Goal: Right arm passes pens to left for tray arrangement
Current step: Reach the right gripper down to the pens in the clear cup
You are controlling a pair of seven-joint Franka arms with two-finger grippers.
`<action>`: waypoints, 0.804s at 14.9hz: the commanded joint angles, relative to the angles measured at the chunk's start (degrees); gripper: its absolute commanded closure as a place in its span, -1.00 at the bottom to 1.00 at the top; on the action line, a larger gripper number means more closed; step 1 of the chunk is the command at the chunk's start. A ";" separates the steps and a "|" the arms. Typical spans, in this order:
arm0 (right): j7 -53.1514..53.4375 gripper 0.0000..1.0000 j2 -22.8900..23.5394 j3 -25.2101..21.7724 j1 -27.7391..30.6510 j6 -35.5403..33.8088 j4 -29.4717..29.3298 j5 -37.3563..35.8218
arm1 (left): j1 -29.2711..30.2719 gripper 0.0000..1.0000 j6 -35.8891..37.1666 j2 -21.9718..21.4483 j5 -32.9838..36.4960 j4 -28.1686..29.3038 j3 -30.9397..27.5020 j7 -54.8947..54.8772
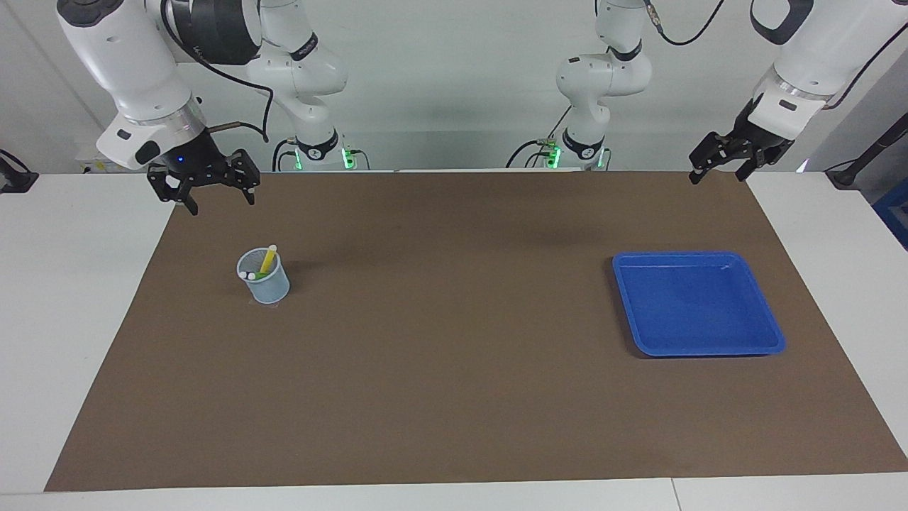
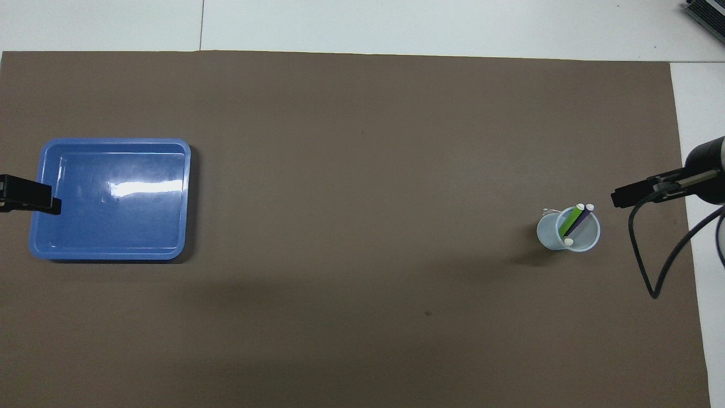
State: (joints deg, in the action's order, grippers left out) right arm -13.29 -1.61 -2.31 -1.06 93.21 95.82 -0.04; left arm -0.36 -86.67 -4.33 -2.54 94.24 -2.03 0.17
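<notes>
Right now I have nothing in hand on either side. The right gripper (image 1: 211, 190) hangs with its fingers spread wide and empty, above the mat's (image 1: 454, 397) edge, at about eleven o'clock from the cup (image 1: 264, 278) in the facing view. I judge it is parked there so one short drop brings it over the pens (image 2: 576, 220). The left gripper (image 1: 727, 162) waits over the mat's corner at its own end, at roughly one o'clock from the tray (image 1: 699, 304) in that same view; its fingers look parted with nothing between them.

All three pens stand in the cup, leaning on its rim, pale caps upward: the yellow one shows best from the facing camera, the green and purple from overhead. Upright like that, each offers a slim round shaft to pinch near the top, though they crowd together, so I would expect neighbours to shift when one is drawn.

The cup is a small pale blue cylinder, light enough to tip, I judge. The tray is smooth glossy blue plastic, roughly square with rounded corners and a raised rim that should keep round pens from rolling off. It lies bare, well apart from the cup, toward the left arm's end. The mat is flat, matte brown.
</notes>
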 commanded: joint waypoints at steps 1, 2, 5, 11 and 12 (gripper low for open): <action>0.90 -1.00 -0.42 0.55 0.70 -0.49 -0.28 1.09 | 0.27 -1.00 0.27 -0.67 1.23 0.42 0.27 -0.87; 0.90 -1.00 -0.50 0.55 0.70 -0.49 -0.28 1.09 | 0.27 -1.00 0.19 -0.76 1.14 0.42 0.36 -0.87; 0.90 -1.00 -0.50 0.11 0.97 -0.14 -0.28 1.18 | 0.36 -1.00 -0.17 -1.38 1.23 0.42 0.53 -0.87; 0.90 -1.00 -0.59 -0.41 0.71 -0.22 -0.28 1.09 | 0.71 -1.00 -1.05 -1.64 1.14 0.51 0.27 -0.87; 0.47 -1.00 -1.37 -0.50 0.70 -0.05 -0.11 1.09 | 0.97 -1.00 -1.39 -1.64 1.14 0.51 0.27 -0.78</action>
State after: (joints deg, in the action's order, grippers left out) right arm -13.24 -1.67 -3.06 -0.98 93.26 95.63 -0.04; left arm -0.25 -86.99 -4.87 -2.54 94.09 -2.03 0.10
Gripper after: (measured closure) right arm 0.000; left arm 0.000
